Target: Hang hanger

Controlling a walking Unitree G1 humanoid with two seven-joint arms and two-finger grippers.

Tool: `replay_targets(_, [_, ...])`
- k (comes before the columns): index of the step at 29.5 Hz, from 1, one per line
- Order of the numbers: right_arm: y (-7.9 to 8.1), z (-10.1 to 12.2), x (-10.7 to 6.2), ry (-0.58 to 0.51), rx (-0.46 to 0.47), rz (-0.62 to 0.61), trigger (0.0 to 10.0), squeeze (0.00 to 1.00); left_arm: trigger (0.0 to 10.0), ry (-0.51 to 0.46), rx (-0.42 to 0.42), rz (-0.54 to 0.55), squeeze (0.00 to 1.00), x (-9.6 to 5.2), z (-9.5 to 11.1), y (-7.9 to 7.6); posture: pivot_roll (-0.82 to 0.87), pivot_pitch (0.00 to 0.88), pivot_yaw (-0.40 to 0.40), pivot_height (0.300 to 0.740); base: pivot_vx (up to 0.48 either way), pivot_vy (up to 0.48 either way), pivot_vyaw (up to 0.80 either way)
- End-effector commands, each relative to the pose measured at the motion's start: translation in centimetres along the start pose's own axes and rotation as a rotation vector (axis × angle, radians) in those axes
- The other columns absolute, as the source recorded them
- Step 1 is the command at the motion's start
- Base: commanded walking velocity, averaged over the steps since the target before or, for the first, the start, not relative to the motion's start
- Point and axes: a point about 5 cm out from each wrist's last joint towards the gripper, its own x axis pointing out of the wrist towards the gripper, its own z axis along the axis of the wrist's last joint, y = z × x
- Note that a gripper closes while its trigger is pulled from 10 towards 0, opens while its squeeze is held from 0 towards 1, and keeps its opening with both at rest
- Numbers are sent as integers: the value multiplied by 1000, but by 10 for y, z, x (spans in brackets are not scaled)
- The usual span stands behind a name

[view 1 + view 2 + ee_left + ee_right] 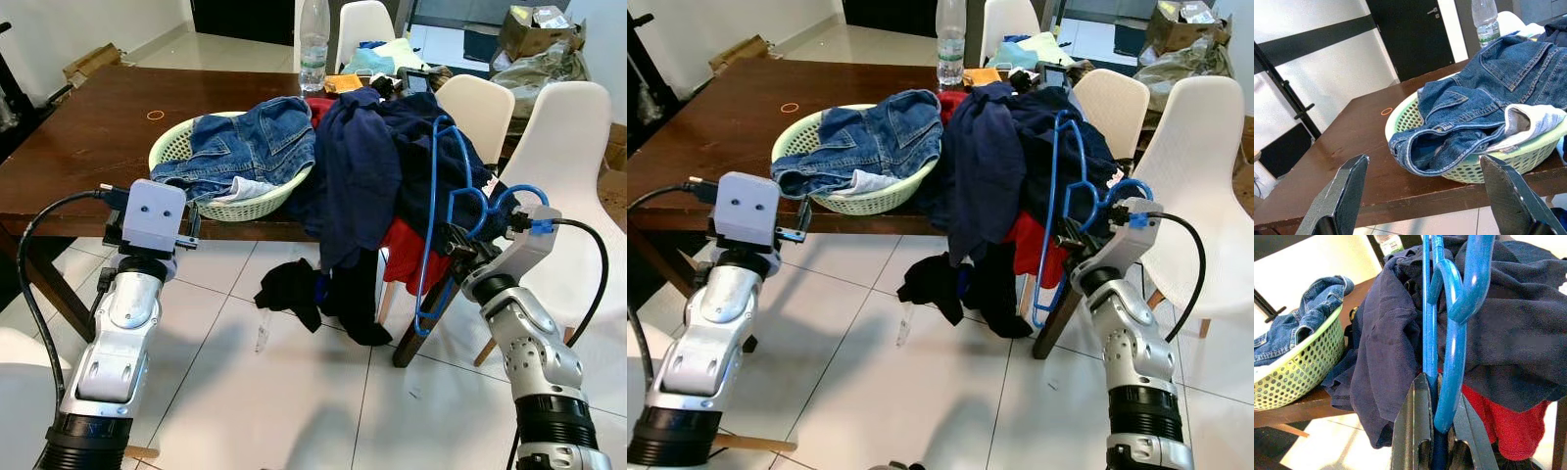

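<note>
the hanger [1454,357] is shiny blue plastic. the basket [1528,159] is pale green plastic full of holes. the jeans [1488,103] are rough denim. the table [88,147] is dark smooth wood.

Jeans [250,147] in basket [245,206] on table [88,147], clothes pile [382,157] right

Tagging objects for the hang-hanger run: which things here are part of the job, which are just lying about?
Job:
- blue hanger
- right hand, shut on the hanger
- left hand, open, holding nothing

Lying about:
- green basket with jeans
- navy clothes pile, red garment
- water bottle
- white chairs
- black cloth on floor
</note>
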Motion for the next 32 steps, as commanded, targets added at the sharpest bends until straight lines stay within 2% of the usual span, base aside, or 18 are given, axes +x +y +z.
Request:
replay_targets(1, [-3, 1, 0, -7, -3, -17, 10000, 0, 10000, 42, 18, 18, 0, -3, -10, 3, 155, 123, -28, 740, 0, 0, 0])
replay_targets(7, [-3, 1, 1, -3, -2, -19, 10000, 0, 10000, 63, 34, 27, 0, -4, -15, 5, 154, 123, -27, 740, 0, 0, 0])
replay_targets(17, [-4, 0, 1, 2, 6, -19, 10000, 0, 10000, 99, 80, 71, 0, -8, -23, 17, 159, 125, -27, 740, 0, 0, 0])
replay_targets(25, [-6, 0, 2, 5, 15, -19, 10000, 0, 10000, 63, 175, 84, 0, -5, -23, 28, 162, 129, -29, 740, 0, 0, 0])
replay_targets(32, [-6, 0, 3, 9, 15, -17, 10000, 0, 10000, 85, 154, 134, 0, 1, -31, 37, 157, 123, -37, 740, 0, 0, 0])
